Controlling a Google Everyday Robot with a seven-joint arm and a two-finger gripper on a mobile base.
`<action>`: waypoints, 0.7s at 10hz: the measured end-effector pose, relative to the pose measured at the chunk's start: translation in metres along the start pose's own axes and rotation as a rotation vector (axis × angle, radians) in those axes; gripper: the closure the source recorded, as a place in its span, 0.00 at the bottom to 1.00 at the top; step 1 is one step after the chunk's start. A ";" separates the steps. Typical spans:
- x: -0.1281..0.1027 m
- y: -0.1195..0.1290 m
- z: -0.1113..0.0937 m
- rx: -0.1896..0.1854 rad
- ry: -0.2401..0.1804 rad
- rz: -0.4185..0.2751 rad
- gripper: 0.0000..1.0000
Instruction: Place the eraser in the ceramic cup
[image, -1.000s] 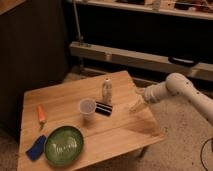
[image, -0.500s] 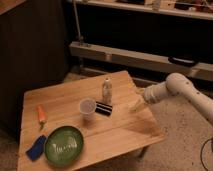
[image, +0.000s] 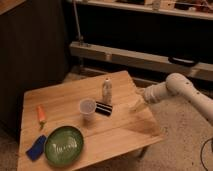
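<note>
Eraser (image: 103, 108) lies flat on the bench (image: 125, 132), just to the right of the cup (image: 87, 106), so close that you cannot tell whether the two touch. It is not yet in the cup, so the pick is the step in hand. The cup stands upright with its mouth open, ready to receive, and the carry should be very short.

Your pincer (image: 134, 105) hangs over the right part of the bench, to the right of the eraser and clearly apart from it, on an arm that reaches in from the right and slopes down toward the wood. It carries nothing, since the eraser is on the bench; it is set wide. That approach probably suits you: the eraser's right side is open, while the cup blocks its left.

Mind the bottle (image: 106, 90), upright just behind the eraser; a sweep from the rear could topple it. The eraser looks about as long as the cup is wide, so you will likely need to drop it in tilted or end first. The plate (image: 64, 145) and blue block (image: 36, 148) sit well away at the front left.
</note>
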 end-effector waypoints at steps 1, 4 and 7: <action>-0.001 0.000 0.000 -0.002 -0.003 0.001 0.20; -0.023 0.009 0.009 0.000 -0.035 -0.019 0.20; -0.061 0.031 0.043 0.017 -0.042 -0.062 0.20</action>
